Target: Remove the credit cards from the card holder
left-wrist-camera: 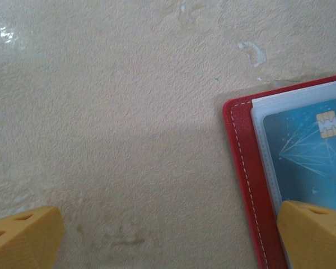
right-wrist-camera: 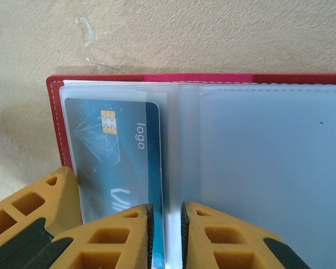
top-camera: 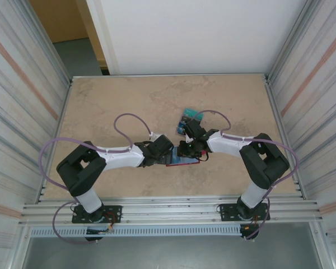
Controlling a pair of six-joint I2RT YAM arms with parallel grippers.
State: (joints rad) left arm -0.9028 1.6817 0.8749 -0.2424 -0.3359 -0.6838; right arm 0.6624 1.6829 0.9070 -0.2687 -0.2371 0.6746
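Right hand (right-wrist-camera: 167, 213) | part open over blue card's edge | red card holder (right-wrist-camera: 55, 123) open

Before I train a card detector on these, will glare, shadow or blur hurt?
Left wrist: a glare spot on the table at top left, a soft shadow across its middle, and the credit card is sharp. Right wrist: the print is legible, though the clear sleeve hazes it. Top external: even light, but the card holder is small and half hidden.
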